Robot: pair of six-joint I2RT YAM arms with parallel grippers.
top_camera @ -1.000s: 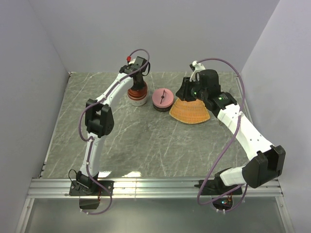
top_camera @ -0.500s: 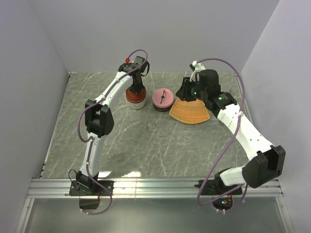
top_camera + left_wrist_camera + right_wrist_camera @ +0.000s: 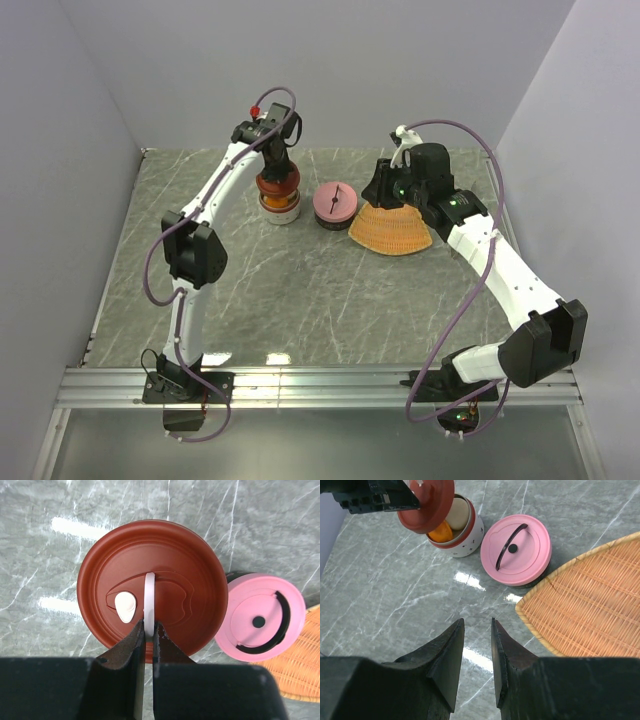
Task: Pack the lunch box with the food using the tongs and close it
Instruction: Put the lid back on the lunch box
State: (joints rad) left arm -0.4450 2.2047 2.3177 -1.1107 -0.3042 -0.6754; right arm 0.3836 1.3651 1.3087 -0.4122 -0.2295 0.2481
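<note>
The lunch box (image 3: 466,536) is a white round pot at the back of the table, with an orange ball (image 3: 441,531) and a cream ball (image 3: 458,514) of food inside. Its red-brown lid (image 3: 150,587) hangs tilted just above the pot (image 3: 281,208). My left gripper (image 3: 148,630) is shut on the lid's thin white handle (image 3: 149,597). My right gripper (image 3: 476,625) is open and holds nothing, above bare table beside the woven tray (image 3: 590,605). The tongs are out of view.
A pink-lidded round container (image 3: 335,203) with a dark handle stands between the pot and the orange woven tray (image 3: 392,230). The tray shows no food on it. Grey walls close in the table on three sides.
My left arm has risen a little, carrying the red-brown lid with it. The right arm has not moved.
</note>
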